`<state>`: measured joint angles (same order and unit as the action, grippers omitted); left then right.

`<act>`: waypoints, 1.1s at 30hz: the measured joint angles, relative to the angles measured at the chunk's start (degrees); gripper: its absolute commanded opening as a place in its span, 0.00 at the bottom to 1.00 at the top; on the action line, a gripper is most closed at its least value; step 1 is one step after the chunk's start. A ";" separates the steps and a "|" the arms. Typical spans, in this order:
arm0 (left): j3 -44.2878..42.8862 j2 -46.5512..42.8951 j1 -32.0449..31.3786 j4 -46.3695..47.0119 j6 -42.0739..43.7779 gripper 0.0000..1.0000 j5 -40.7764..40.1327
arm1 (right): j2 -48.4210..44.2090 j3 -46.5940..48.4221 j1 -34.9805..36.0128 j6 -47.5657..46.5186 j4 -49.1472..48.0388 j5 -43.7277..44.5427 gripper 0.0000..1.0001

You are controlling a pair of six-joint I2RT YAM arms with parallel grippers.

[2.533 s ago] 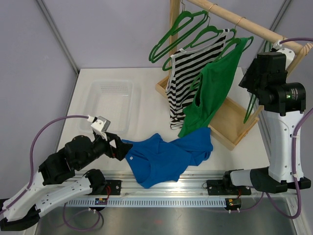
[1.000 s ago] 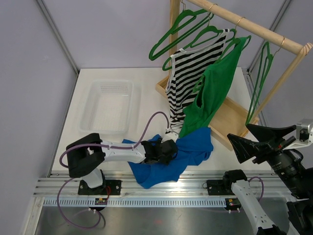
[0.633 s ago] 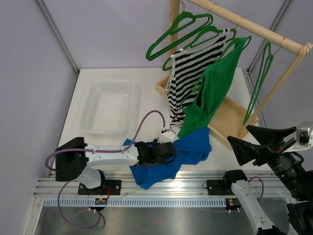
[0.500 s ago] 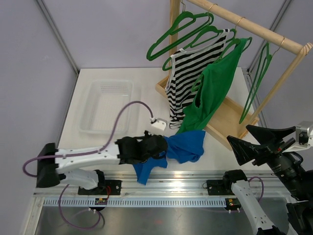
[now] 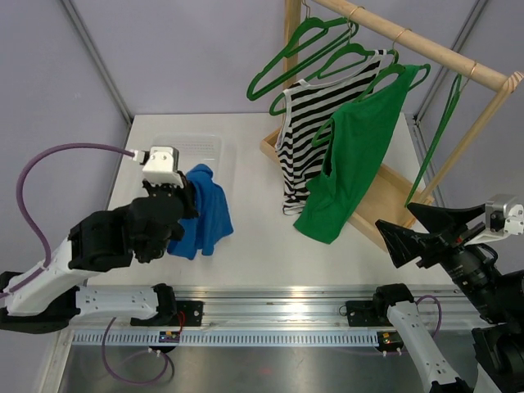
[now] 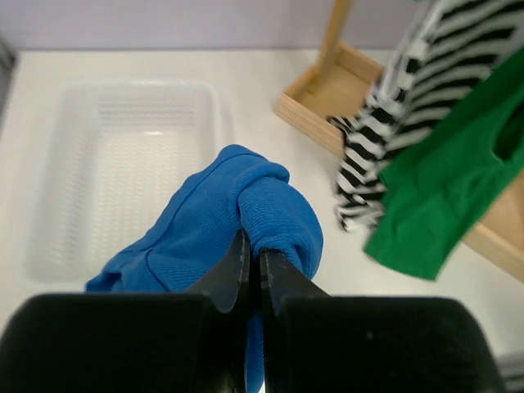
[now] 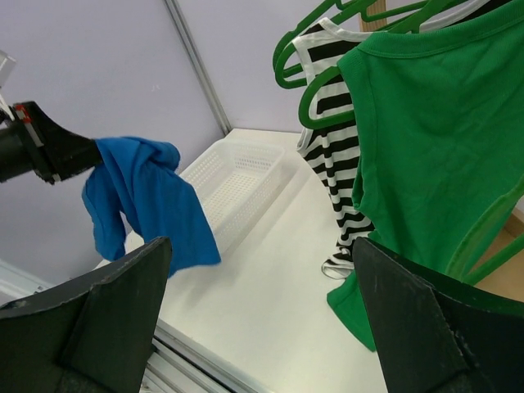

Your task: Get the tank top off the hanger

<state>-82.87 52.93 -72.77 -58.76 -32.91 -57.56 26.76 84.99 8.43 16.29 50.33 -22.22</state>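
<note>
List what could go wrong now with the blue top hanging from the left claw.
1. The left claw pinches only a small fold of the blue top, so the cloth might slip free.
2. The top hangs at the edge of the basket, not squarely over it. If it is dropped now, it may land partly on the table.

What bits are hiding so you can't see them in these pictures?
Top view: the left arm and the blue tank top cover the near part of the plastic basket.
Left wrist view: the left gripper hides the tank top's lower part.
Right wrist view: the top edge cuts off the green hangers' hooks.
</note>
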 measured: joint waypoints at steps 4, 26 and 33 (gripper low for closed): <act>-4.02 0.98 9.27 0.61 6.05 0.00 -0.81 | 0.00 -0.74 0.00 0.09 -1.18 -0.39 0.99; -14.10 27.04 62.86 10.21 18.88 0.85 37.90 | 11.61 1.16 0.00 5.01 -5.70 -0.31 1.00; -11.19 21.62 62.93 11.69 18.01 0.99 43.54 | 23.23 12.55 0.02 7.52 -5.25 4.09 0.98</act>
<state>-94.06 74.54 -9.85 -47.07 -14.90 -14.02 50.00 97.54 8.45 23.81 45.08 -18.13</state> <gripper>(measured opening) 0.985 0.993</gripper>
